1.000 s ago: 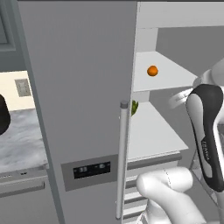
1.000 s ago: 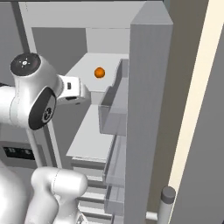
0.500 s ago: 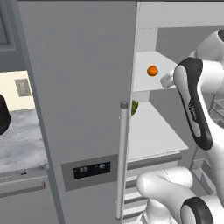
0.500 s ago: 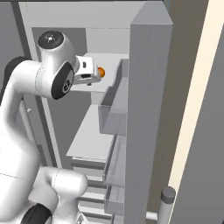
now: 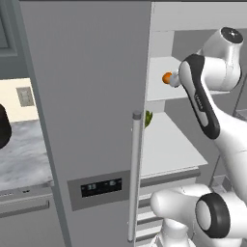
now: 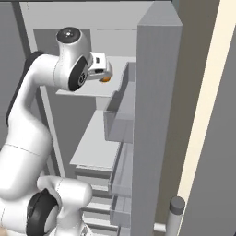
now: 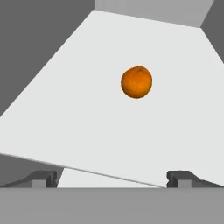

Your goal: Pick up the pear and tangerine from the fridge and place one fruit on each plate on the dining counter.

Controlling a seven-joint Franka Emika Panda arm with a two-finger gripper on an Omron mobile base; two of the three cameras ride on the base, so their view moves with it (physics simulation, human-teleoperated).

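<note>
In my left base view, the closed grey door of the tall grey side-by-side fridge (image 5: 91, 111) fills the left and centre of the frame, with its long vertical bar handle (image 5: 133, 176) and dark display panel (image 5: 101, 185) low in the middle. Right of the handle, a sliver of a green lumpy item (image 5: 148, 117) peeks out at the door's edge over a lower white shelf (image 5: 166, 149). Further right, in the upper right of the frame, the small bright orange round tangerine (image 5: 167, 78) sits on the upper white shelf (image 5: 157, 82), half hidden by my white arm.

In my hand view, the tangerine (image 7: 136, 82) lies above centre, well apart from my two-finger gripper (image 7: 111, 177), whose jaws stand wide open at the bottom corners, holding nothing.
</note>
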